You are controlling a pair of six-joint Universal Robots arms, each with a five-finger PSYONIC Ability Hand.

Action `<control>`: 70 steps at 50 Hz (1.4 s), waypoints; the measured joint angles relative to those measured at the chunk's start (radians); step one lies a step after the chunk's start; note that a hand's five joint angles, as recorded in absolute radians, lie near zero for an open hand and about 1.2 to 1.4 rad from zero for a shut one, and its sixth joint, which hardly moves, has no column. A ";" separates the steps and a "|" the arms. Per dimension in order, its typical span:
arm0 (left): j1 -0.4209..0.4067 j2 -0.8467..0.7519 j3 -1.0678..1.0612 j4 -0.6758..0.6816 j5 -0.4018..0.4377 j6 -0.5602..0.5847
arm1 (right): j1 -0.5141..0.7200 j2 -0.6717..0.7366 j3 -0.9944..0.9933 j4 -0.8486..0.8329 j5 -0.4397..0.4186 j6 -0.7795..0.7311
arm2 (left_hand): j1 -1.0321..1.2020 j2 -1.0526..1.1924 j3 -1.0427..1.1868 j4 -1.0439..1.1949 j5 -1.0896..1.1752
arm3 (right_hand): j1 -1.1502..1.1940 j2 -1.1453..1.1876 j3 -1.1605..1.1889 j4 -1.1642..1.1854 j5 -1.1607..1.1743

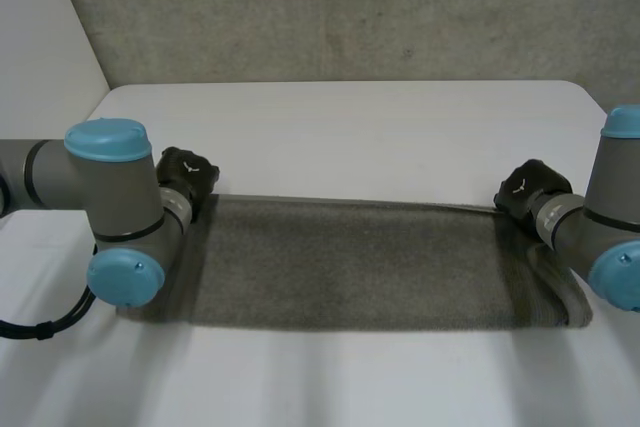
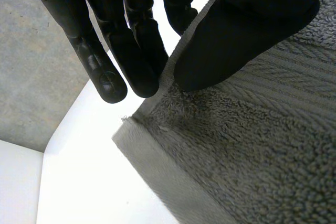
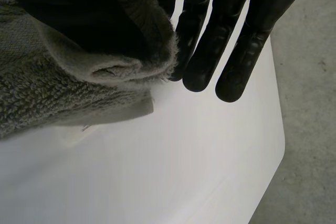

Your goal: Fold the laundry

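While stretched flat mid-frame on white table (image 1: 350,127), grey towel (image 1: 350,262), far corners clamped by left hand (image 2: 241,30), right hand (image 3: 236,40)

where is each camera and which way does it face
Head view: between and behind the arms, looking down at the table and towel; both arms, left hand and right hand show.
Left wrist view: on that wrist, looking along the left hand at a towel corner.
Right wrist view: on that wrist, along the right hand pinching a lifted towel corner.
All share towel and table.

Lab setup: white table (image 1: 350,117), bare concrete wall (image 1: 350,7).
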 measured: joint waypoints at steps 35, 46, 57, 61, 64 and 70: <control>-0.002 -0.003 -0.016 0.081 -0.011 -0.008 | -0.204 0.028 0.002 -0.433 -0.516 0.282 | -0.485 -0.496 -0.495 -0.497 -0.497 | -0.759 -0.950 -0.958 -0.957 -0.951; -0.002 0.031 -0.049 0.084 -0.009 -0.010 | -0.258 0.023 -0.014 -0.280 -0.445 0.416 | -0.602 -0.616 -0.615 -0.615 -0.615 | -0.545 -0.686 -0.692 -0.700 -0.705; -0.001 0.101 -0.094 0.085 -0.007 -0.011 | -0.313 -0.080 -0.037 -0.076 -0.408 0.717 | -0.674 -0.686 -0.683 -0.687 -0.687 | -0.762 -0.953 -0.968 -0.960 -0.944; -0.002 0.124 -0.103 0.086 -0.006 -0.025 | -0.317 -0.157 0.029 -0.022 -0.409 0.751 | -0.694 -0.705 -0.703 -0.707 -0.707 | -0.762 -0.953 -0.968 -0.960 -0.946; -0.001 0.133 -0.106 0.086 -0.006 -0.045 | -0.318 -0.207 0.095 -0.008 -0.411 0.752 | -0.694 -0.708 -0.704 -0.710 -0.710 | -0.762 -0.953 -0.968 -0.960 -0.946; -0.001 0.145 -0.107 0.086 -0.005 -0.118 | -0.317 -0.342 0.324 -0.028 -0.423 0.730 | -0.697 -0.710 -0.708 -0.712 -0.712 | -0.762 -0.953 -0.966 -0.960 -0.946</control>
